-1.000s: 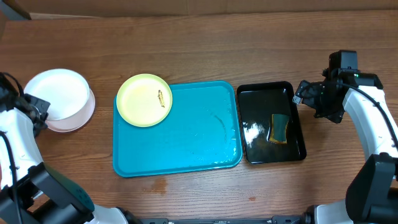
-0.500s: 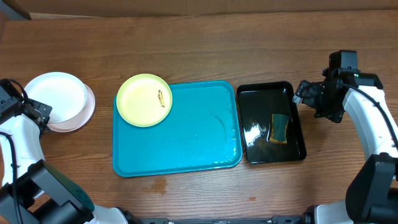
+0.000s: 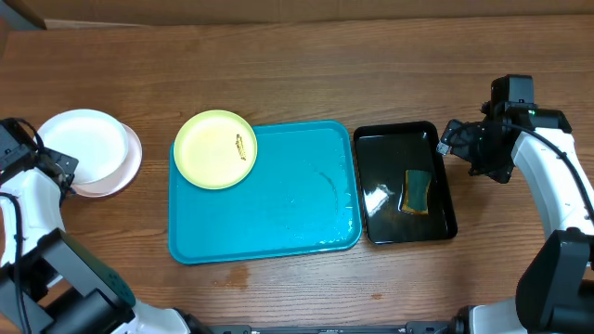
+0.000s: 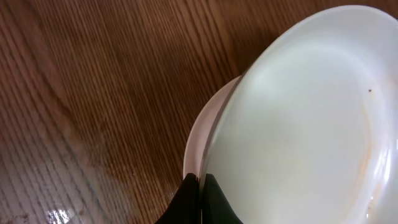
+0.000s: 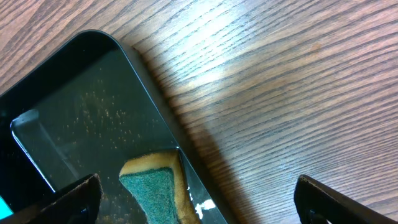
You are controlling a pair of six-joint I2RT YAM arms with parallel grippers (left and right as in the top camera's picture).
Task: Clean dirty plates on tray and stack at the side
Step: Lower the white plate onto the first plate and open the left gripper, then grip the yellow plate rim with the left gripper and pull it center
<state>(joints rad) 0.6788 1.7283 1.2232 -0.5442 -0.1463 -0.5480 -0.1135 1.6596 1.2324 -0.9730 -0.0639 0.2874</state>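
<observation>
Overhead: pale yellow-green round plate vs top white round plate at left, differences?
The pale yellow-green round plate overhangs the turquoise plastic tray's far-left corner; the top white round plate is held above another pale plate on the wooden table. The yellow-green plate bears a dark smear; the white one looks nearly clean. Both are round, shallow, similar in size.

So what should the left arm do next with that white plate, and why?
Probably open the left gripper and let go: it is shut on the rim of the white plate, which is already over the other plate beside the tray. The smeared yellow-green plate waits next.
</observation>
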